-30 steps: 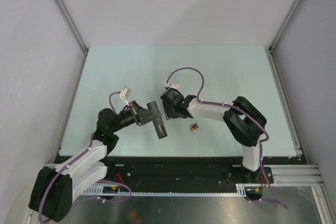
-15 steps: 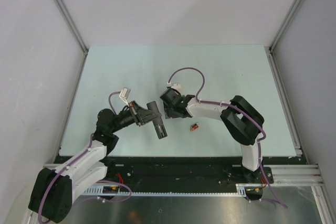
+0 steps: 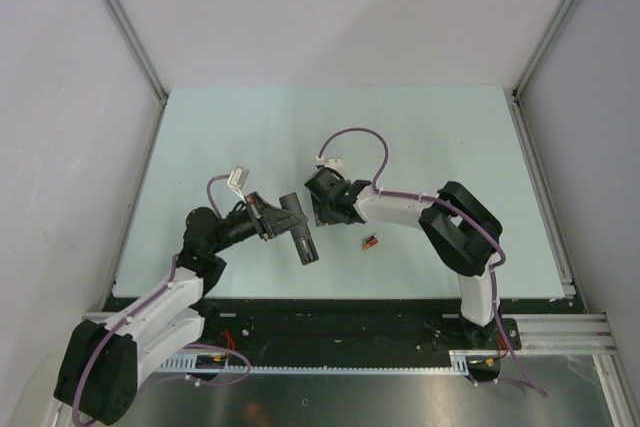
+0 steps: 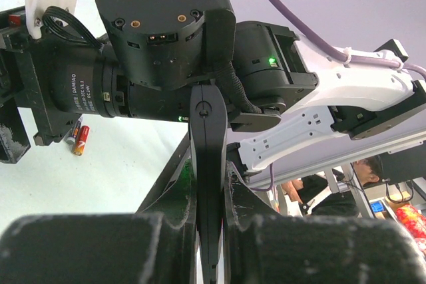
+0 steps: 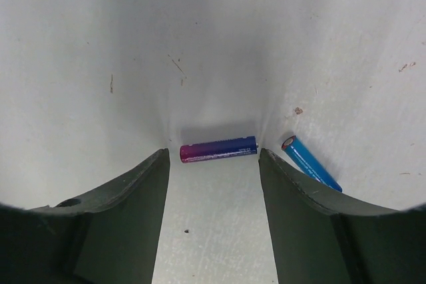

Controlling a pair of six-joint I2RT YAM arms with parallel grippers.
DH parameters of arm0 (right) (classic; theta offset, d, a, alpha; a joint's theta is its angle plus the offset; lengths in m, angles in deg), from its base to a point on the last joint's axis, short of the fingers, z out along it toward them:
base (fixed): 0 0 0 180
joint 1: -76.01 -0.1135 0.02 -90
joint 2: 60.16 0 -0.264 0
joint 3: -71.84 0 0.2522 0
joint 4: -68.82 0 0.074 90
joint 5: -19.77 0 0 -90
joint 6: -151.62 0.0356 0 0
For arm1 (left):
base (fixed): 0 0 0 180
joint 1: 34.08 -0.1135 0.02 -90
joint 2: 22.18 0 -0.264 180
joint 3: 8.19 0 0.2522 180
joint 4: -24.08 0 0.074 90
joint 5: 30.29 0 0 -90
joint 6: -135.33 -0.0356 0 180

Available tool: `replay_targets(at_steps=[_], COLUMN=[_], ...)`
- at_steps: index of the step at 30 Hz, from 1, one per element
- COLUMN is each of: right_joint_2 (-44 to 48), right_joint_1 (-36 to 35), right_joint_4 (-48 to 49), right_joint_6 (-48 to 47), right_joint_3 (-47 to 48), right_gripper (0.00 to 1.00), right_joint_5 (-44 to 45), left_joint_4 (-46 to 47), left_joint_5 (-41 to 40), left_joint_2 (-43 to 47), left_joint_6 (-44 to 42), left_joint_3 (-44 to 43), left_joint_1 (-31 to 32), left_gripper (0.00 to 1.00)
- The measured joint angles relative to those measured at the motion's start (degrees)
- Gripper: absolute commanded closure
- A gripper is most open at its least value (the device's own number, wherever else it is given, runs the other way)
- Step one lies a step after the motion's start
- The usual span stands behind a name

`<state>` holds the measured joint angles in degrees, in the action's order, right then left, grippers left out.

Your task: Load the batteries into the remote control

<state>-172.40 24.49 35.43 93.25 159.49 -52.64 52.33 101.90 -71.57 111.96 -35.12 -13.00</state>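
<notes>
The remote control (image 3: 300, 239) is gripped edge-on by the left gripper (image 4: 210, 191), near the table (image 3: 450, 147) centre. The right gripper (image 5: 213, 159) is held open astride a purple-blue battery (image 5: 218, 149); a second blue battery (image 5: 311, 163) lies just beside.

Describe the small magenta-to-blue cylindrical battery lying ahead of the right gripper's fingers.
The small glossy cylindrical battery, magenta at its left end shading to blue, with a nub at its right end, lies flat on the pale table, crosswise at the tips of the open right gripper. A blue battery lies just right of it, not touching.
</notes>
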Motion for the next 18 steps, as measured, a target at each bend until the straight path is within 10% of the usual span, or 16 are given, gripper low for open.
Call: replay_targets(at_steps=[18], right_joint_2=[-0.2], right_joint_1=[0.79], right_joint_4=[-0.11], right_joint_6=[-7.13], right_joint_3=[0.07], right_gripper=[0.44], right_joint_5=[-0.37], left_joint_4=[0.0], left_joint_5=[-0.04], left_joint_2=[0.02], left_joint_6=[0.0], left_joint_3=[0.09], left_joint_1=[0.0], left_gripper=[1.0])
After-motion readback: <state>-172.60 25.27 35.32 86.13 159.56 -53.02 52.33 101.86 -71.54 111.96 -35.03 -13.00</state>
